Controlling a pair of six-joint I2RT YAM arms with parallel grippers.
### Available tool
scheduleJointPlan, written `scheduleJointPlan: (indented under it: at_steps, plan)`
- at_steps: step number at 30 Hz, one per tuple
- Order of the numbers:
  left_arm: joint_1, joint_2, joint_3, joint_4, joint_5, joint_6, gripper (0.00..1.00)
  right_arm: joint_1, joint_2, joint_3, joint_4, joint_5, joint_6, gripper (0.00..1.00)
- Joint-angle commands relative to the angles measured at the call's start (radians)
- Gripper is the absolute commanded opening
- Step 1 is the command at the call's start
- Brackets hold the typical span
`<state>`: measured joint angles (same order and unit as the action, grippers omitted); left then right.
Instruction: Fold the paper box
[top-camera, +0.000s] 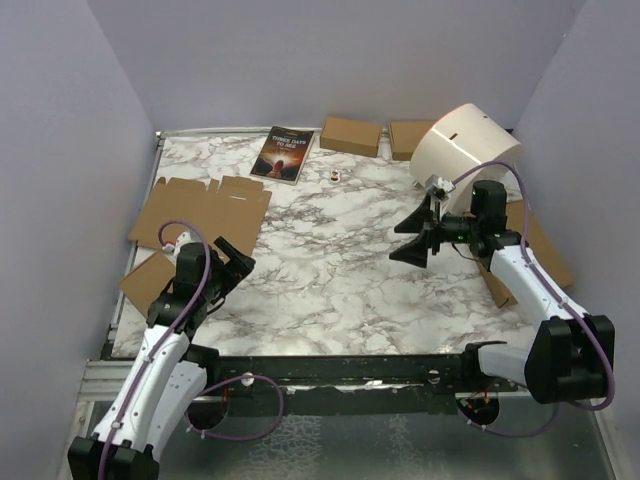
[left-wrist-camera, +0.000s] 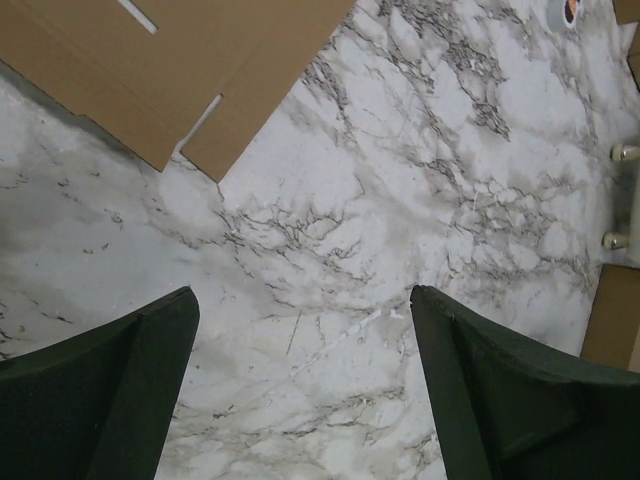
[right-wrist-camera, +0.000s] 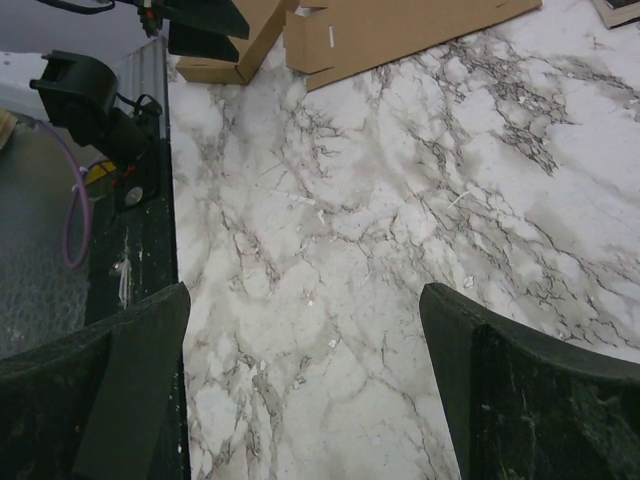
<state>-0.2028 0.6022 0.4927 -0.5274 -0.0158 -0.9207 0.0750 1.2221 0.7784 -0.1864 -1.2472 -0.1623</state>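
The paper box (top-camera: 205, 210) lies flat and unfolded as a brown die-cut cardboard sheet at the left of the marble table. In the left wrist view its slotted edge (left-wrist-camera: 150, 70) fills the top left; in the right wrist view it runs along the top (right-wrist-camera: 400, 30). My left gripper (top-camera: 232, 268) hovers just right of the sheet's near corner, open (left-wrist-camera: 303, 300), with only bare marble between its fingers. My right gripper (top-camera: 412, 240) hangs over the right half of the table, far from the sheet, open (right-wrist-camera: 303, 295) and holding nothing.
Two small brown boxes (top-camera: 350, 135) (top-camera: 410, 138), a book (top-camera: 283, 153) and a small white-edged object (top-camera: 335, 174) sit at the back. A white cylinder (top-camera: 465, 150) stands behind the right arm. A large flat brown box (top-camera: 540, 250) lies under that arm. Another cardboard piece (top-camera: 150, 278) lies near left.
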Motion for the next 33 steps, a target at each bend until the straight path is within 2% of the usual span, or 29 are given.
scheduleJointPlan:
  at_steps: [1, 4, 8, 14, 17, 22, 28, 33]
  plan:
    - [0.008, 0.059, -0.037, 0.076, -0.132, -0.155, 0.89, 0.002, -0.01, -0.003, 0.034, 0.0, -0.048, 0.99]
    - [0.025, 0.106, -0.078, 0.097, -0.181, -0.215, 0.84, 0.002, -0.008, 0.003, 0.025, 0.014, -0.058, 0.99]
    - [0.079, 0.188, -0.129, 0.209, -0.189, -0.238, 0.81, 0.002, -0.002, 0.007, 0.016, 0.023, -0.067, 0.99]
    - [0.184, 0.33, -0.155, 0.404, -0.128, -0.216, 0.74, 0.002, 0.002, 0.007, 0.009, 0.031, -0.078, 0.99]
    - [0.228, 0.403, -0.153, 0.467, -0.103, -0.205, 0.67, 0.002, 0.004, 0.007, 0.008, 0.039, -0.081, 0.99]
    - [0.25, 0.468, -0.149, 0.512, -0.106, -0.195, 0.44, 0.001, 0.004, 0.005, 0.002, 0.051, -0.092, 0.99]
    - [0.25, 0.471, -0.145, 0.518, -0.079, -0.15, 0.0, 0.002, 0.007, 0.004, 0.001, 0.057, -0.097, 0.99]
    - [0.247, 0.41, -0.127, 0.467, 0.001, -0.074, 0.0, 0.001, 0.008, 0.002, -0.005, 0.025, -0.11, 0.99]
